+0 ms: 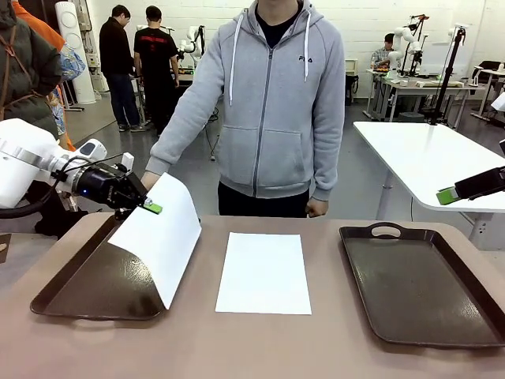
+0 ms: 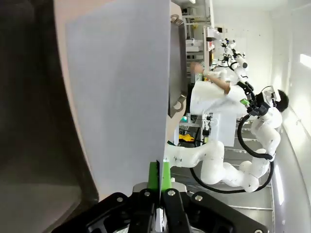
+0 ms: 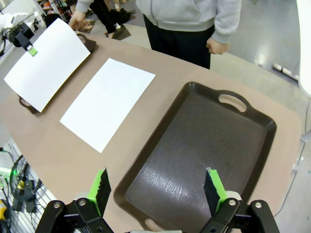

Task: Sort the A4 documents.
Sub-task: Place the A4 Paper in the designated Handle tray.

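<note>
Left gripper (image 1: 150, 207) clamped on the upper edge of the held A4 document (image 1: 162, 245), tilted over the left tray (image 1: 79, 294), left of the flat A4 document (image 1: 263, 272). Right gripper (image 3: 156, 183) spread wide, empty, above the right tray (image 3: 204, 141), right of the flat document. Bare tabletop (image 1: 197, 347) borders the flat document on both sides.

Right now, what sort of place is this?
Likely a robotics lab: the left gripper pinches an A4 document over a dark brown tray, with white worktables and a black equipment stand on the open floor behind.
</note>
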`<move>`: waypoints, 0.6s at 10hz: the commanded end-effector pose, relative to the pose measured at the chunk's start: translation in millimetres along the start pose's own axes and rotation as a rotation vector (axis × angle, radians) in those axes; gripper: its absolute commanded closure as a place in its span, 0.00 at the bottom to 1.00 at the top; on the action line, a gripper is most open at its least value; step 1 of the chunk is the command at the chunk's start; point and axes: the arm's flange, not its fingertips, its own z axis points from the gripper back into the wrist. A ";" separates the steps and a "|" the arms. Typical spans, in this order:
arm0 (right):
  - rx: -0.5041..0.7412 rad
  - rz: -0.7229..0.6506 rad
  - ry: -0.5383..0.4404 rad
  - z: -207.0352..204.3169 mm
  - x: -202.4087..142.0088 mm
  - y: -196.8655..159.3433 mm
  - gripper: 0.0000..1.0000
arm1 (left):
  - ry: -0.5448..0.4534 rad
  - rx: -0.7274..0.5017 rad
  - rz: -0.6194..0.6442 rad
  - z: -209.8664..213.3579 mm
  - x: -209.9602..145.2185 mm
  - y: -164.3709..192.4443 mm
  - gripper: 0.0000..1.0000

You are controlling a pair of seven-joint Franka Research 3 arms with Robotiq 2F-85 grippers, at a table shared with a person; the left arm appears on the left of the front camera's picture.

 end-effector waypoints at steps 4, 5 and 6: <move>0.022 -0.007 -0.005 -2.2 -0.8 -1.4 0.00 | -0.061 0.207 -0.124 37.9 -3.2 35.0 0.99; 0.022 -0.007 -0.005 -2.2 -0.8 -1.4 0.00 | -0.061 0.295 -0.125 42.7 -1.4 32.8 0.99; 0.022 -0.007 -0.005 -2.2 -0.8 -1.4 0.00 | -0.034 0.386 -0.119 41.6 1.0 31.1 0.99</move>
